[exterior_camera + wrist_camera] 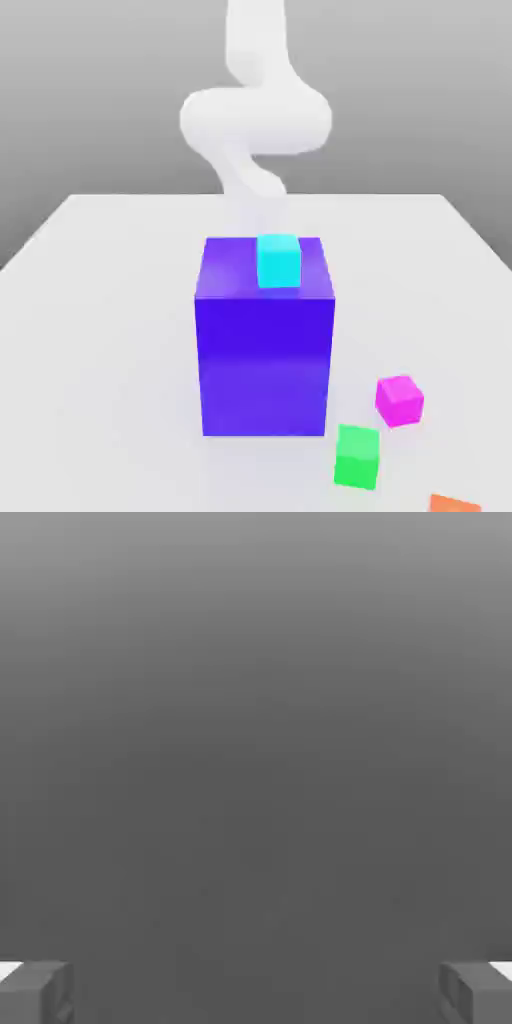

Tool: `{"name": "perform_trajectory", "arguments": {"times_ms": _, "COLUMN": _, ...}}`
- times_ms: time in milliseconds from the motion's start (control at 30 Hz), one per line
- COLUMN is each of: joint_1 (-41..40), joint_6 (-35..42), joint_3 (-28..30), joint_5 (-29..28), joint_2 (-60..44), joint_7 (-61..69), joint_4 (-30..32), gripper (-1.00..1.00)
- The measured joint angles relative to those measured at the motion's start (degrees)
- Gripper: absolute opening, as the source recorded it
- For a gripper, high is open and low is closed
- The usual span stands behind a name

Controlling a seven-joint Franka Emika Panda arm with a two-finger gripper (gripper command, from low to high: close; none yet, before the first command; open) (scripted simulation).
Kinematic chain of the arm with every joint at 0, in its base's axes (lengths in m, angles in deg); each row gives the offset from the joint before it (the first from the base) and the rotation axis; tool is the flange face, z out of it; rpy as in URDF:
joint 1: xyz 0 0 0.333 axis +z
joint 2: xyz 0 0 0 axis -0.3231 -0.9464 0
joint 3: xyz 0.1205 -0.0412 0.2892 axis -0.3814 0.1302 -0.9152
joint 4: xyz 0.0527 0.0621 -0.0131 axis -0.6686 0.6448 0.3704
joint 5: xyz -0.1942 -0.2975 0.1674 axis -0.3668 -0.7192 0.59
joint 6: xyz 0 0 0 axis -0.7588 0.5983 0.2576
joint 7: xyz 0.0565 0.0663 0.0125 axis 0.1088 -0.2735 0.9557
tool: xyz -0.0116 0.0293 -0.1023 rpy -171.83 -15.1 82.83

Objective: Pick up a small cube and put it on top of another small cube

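The white table (120, 300) carries a large purple block (265, 350) standing in front of the white arm (255, 120), with a cyan cube (278, 261) resting on the block's top face, at its near edge. The magenta cube (399, 400), green cube (357, 456) and orange cube (455, 503) lie on the table well apart from the arm, toward the exterior view's right, unstacked. In the hand view the gripper (256, 992) has its fingertips (35, 992) spread wide apart with nothing between them.

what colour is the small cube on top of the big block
Cyan small cube, clearest in the exterior view.
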Motion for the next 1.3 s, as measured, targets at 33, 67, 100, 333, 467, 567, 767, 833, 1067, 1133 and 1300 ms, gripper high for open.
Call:
{"name": "perform_trajectory", "arguments": {"times_ms": 33, "joint_1": 1.65, "joint_6": -1.07, "joint_3": 0.54, "joint_5": 0.27, "joint_2": -1.79, "joint_7": 2.77, "joint_4": 0.9, "gripper": 0.0}}
{"name": "perform_trajectory", "arguments": {"times_ms": 67, "joint_1": 3.21, "joint_6": -2.1, "joint_3": 1.04, "joint_5": 0.55, "joint_2": -3.51, "joint_7": 5.45, "joint_4": 1.77, "gripper": 0.0}}
{"name": "perform_trajectory", "arguments": {"times_ms": 100, "joint_1": 4.74, "joint_6": -3.11, "joint_3": 1.52, "joint_5": 0.81, "joint_2": -5.2, "joint_7": 8.06, "joint_4": 2.62, "gripper": 0.0}}
{"name": "perform_trajectory", "arguments": {"times_ms": 333, "joint_1": 14.51, "joint_6": -10.01, "joint_3": 4.01, "joint_5": 2.98, "joint_2": -16.83, "joint_7": 26.26, "joint_4": 8.44, "gripper": 0.0}}
{"name": "perform_trajectory", "arguments": {"times_ms": 467, "joint_1": 19.65, "joint_6": -13.94, "joint_3": 4.88, "joint_5": 4.16, "joint_2": -23.46, "joint_7": 36.59, "joint_4": 11.75, "gripper": 0.0}}
{"name": "perform_trajectory", "arguments": {"times_ms": 567, "joint_1": 22.8, "joint_6": -16.88, "joint_3": 4.79, "joint_5": 5.04, "joint_2": -28.43, "joint_7": 44.34, "joint_4": 14.24, "gripper": 0.0}}
{"name": "perform_trajectory", "arguments": {"times_ms": 767, "joint_1": 27.36, "joint_6": -22.81, "joint_3": 2.53, "joint_5": 5.15, "joint_2": -38.22, "joint_7": 58.62, "joint_4": 19.23, "gripper": 0.0}}
{"name": "perform_trajectory", "arguments": {"times_ms": 833, "joint_1": 28.83, "joint_6": -24.86, "joint_3": 1.98, "joint_5": 4.02, "joint_2": -41.41, "joint_7": 62.56, "joint_4": 20.92, "gripper": 0.0}}
{"name": "perform_trajectory", "arguments": {"times_ms": 1067, "joint_1": 29.82, "joint_6": -34.49, "joint_3": 1.16, "joint_5": 0.76, "joint_2": -54.22, "joint_7": 68.11, "joint_4": 22.17, "gripper": 0.0}}
{"name": "perform_trajectory", "arguments": {"times_ms": 1133, "joint_1": 28.96, "joint_6": -37.82, "joint_3": 0.15, "joint_5": 1.35, "joint_2": -58.41, "joint_7": 68.61, "joint_4": 21.43, "gripper": 0.0}}
{"name": "perform_trajectory", "arguments": {"times_ms": 1300, "joint_1": 28.65, "joint_6": -38.83, "joint_3": -0.21, "joint_5": 1.56, "joint_2": -59.8, "joint_7": 68.76, "joint_4": 21.18, "gripper": -1.0}}
